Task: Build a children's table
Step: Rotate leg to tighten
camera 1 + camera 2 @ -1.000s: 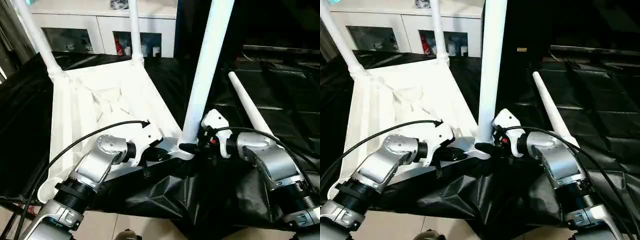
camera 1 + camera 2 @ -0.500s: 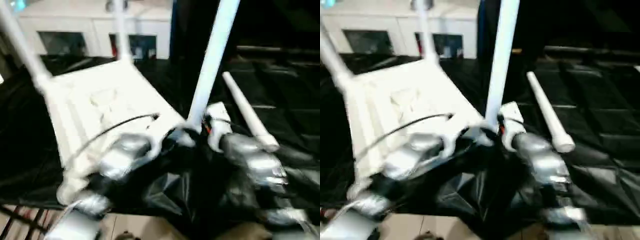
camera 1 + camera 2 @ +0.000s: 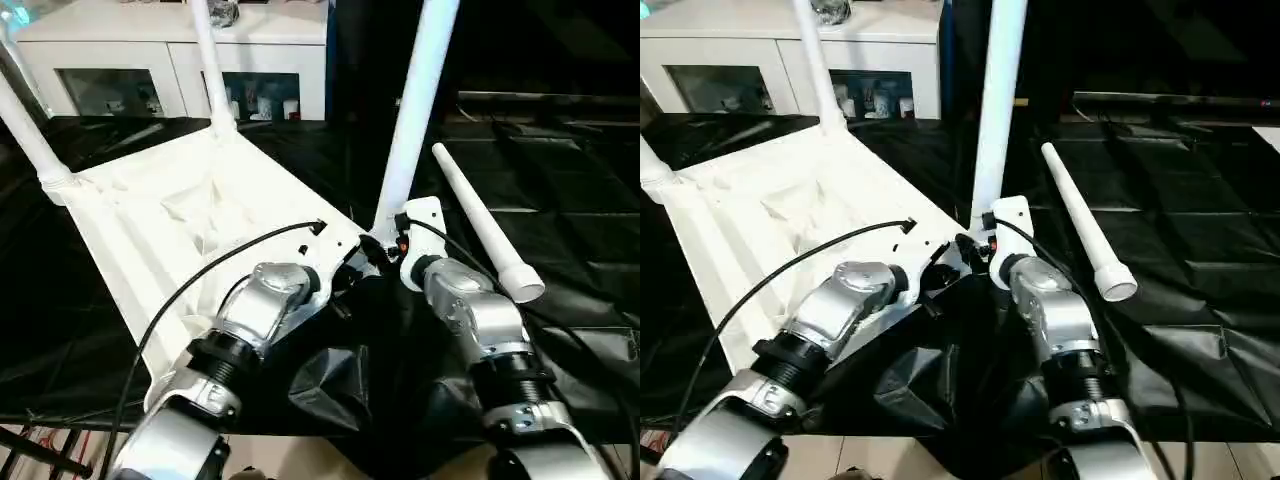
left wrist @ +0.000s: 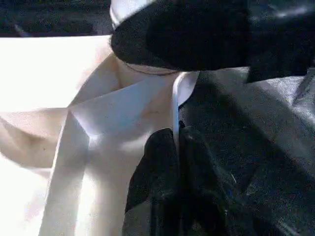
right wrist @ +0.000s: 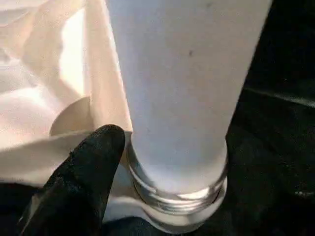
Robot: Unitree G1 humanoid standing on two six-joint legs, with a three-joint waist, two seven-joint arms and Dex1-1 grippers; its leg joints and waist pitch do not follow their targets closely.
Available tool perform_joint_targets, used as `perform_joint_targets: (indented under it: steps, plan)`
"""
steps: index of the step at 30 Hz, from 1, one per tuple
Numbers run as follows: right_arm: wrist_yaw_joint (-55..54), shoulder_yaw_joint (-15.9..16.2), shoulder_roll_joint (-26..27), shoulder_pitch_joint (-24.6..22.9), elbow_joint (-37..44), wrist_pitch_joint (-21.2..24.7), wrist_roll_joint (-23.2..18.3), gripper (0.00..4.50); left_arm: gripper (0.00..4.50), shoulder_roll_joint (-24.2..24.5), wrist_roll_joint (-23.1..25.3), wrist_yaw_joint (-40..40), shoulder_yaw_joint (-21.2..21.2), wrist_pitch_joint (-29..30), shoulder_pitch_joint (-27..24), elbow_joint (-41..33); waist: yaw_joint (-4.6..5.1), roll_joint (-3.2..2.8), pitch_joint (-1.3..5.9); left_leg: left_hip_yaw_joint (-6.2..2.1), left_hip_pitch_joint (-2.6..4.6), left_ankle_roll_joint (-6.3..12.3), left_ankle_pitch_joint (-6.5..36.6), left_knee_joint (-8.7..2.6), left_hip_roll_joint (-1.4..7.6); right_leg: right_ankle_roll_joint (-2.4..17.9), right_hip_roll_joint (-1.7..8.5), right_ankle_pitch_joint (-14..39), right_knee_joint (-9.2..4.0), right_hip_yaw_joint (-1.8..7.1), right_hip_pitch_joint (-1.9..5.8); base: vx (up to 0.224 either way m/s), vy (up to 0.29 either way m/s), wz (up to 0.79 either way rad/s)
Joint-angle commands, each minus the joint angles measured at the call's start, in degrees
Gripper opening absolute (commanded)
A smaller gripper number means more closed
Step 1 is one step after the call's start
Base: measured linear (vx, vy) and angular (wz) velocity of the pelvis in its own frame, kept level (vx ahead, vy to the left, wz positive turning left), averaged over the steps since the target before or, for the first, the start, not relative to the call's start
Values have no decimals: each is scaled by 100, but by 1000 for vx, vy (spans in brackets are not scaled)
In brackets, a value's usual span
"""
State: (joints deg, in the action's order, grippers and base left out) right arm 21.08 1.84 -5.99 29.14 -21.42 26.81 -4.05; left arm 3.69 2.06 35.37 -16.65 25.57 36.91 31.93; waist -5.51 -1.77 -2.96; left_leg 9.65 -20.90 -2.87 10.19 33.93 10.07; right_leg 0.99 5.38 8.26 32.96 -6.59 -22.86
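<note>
An indoor lab or staged test room is suggested: a work table draped in crinkled black plastic sheeting (image 3: 560, 330), a white glass-door cabinet (image 3: 180, 70) holding small items behind its far edge, pale tiled floor (image 3: 890, 455) below.

Black-draped work table (image 3: 560, 170); on it — upturned white tabletop (image 3: 190, 230), one loose white leg (image 3: 485, 225)

Bright, even light makes the white tabletop (image 3: 200, 215) glare, its ribs washed out. The black worktop (image 3: 560, 200) shows dull sheen. Both wrist views are soft, with close parts out of focus.
</note>
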Motion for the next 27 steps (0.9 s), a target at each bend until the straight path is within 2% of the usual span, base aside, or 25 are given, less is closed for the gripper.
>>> perform_joint_targets:
  steps: [1, 5, 6, 8, 10, 12, 16, 18, 24, 27]
  plan:
    - [674, 607, 67, -169, -7, 226, -150, 351, 0, -78, -180, 375, -150, -367, 36, -432, -44, 31, 385, -143, 38, 66, 1781, -465, 263, 452, 415, 2526, -503, 279, 274, 0, 0, 0]
    - [1291, 720, -482, -297, 298, 156, -104, 351, 0, 291, -265, 988, -237, -514, -192, -742, -77, 30, 398, -116, 16, 160, 1498, -451, 280, 617, 416, 2183, -453, 302, 295, 0, 0, 0]
    - [1602, 792, -721, -369, 459, 139, -123, 351, 0, 451, -323, 1246, -276, -556, -289, -892, -90, 12, 395, -109, 23, 174, 1490, -448, 284, 668, 411, 2128, -445, 305, 288, 0, 0, 0]
    - [2059, 909, -1065, -484, 705, 78, -145, 351, 0, 671, -414, 1609, -323, -607, -422, -1112, -133, 26, 396, -103, 26, 208, 1477, -448, 300, 722, 408, 2029, -426, 315, 295, 0, 0, 0]
    - [2466, 996, -1349, -590, 934, 39, -204, 351, 0, 870, -502, 1926, -362, -629, -534, -1332, -163, 13, 382, -100, 30, 206, 1502, -453, 314, 773, 405, 2053, -409, 323, 282, 0, 0, 0]
    - [2616, 994, -1433, -621, 1015, 45, -258, 351, 0, 945, -524, 2027, -371, -601, -573, -1421, -190, -2, 374, -102, 54, 174, 1590, -454, 330, 786, 421, 2172, -423, 326, 267, 0, 0, 0]
    - [2959, 986, -1638, -662, 1153, 4, -372, 351, 0, 1109, -533, 2167, -333, -590, -639, -1558, -249, 8, 365, -103, 69, 121, 1684, -462, 328, 755, 418, 2323, -437, 332, 250, 0, 0, 0]
    - [3043, 993, -1678, -673, 1190, -1, -417, 351, 0, 1145, -556, 2203, -328, -583, -658, -1594, -257, 29, 370, -101, 55, 118, 1640, -456, 319, 737, 423, 2325, -434, 332, 262, 0, 0, 0]
    - [3327, 1103, -1806, -759, 1316, -61, -418, 351, 0, 1211, -577, 2310, -310, -520, -745, -1727, -289, 34, 393, -97, 34, 189, 1357, -440, 326, 819, 419, 2010, -381, 338, 274, 0, 0, 0]
    - [3324, 1123, -1799, -768, 1311, -90, -418, 351, 0, 1214, -575, 2315, -320, -514, -762, -1737, -284, 31, 380, -93, 39, 180, 1441, -441, 317, 786, 421, 2188, -410, 331, 267, 0, 0, 0]
